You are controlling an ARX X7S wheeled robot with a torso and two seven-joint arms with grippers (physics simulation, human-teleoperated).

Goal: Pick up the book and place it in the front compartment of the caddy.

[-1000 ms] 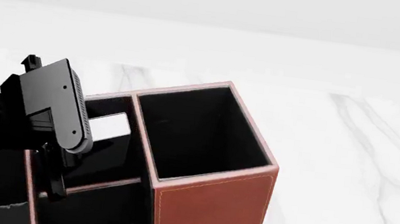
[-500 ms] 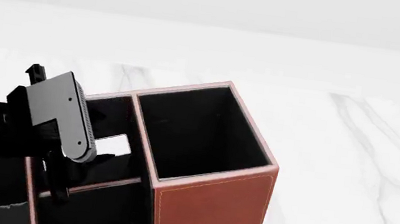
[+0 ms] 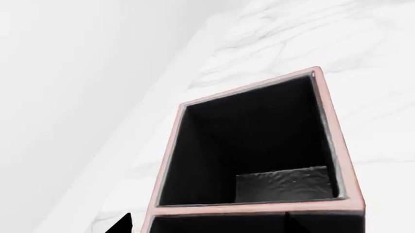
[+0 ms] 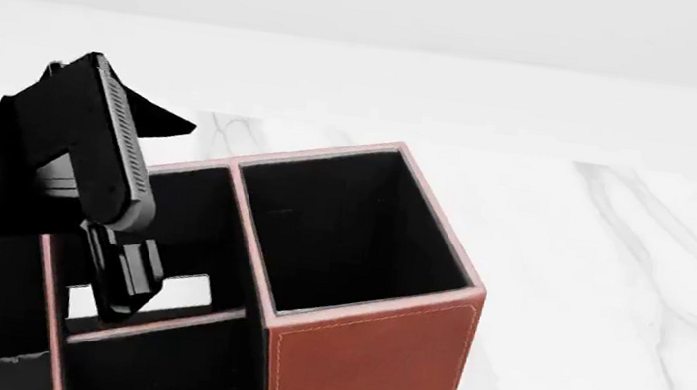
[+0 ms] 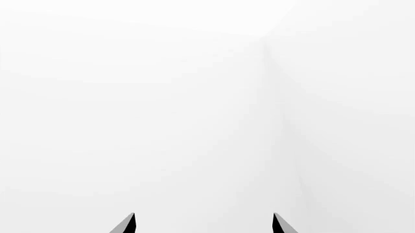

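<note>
White marble tabletop with grey veining, running back to a plain white wall; that's all the room I get from here. The caddy sits on the marble, reddish-brown leather with pale stitching, black inside, and its tall square end section stands near the middle of my head view.

My left gripper points down into the section next to that tall one, fingers above the rim. I can't see both tips well enough from the head view to say how wide the jaws are. In the left wrist view only two dark tips poke in at the edge, well apart, with nothing between them that I can make out, so it looks wide but I can't tell for sure.

Just beside the fingers there's a pale strip down in that pocket. It might be the book's page edges, but I honestly can't tell.

Right gripper: two tips set wide apart, holding nothing, only white wall ahead of them.
</note>
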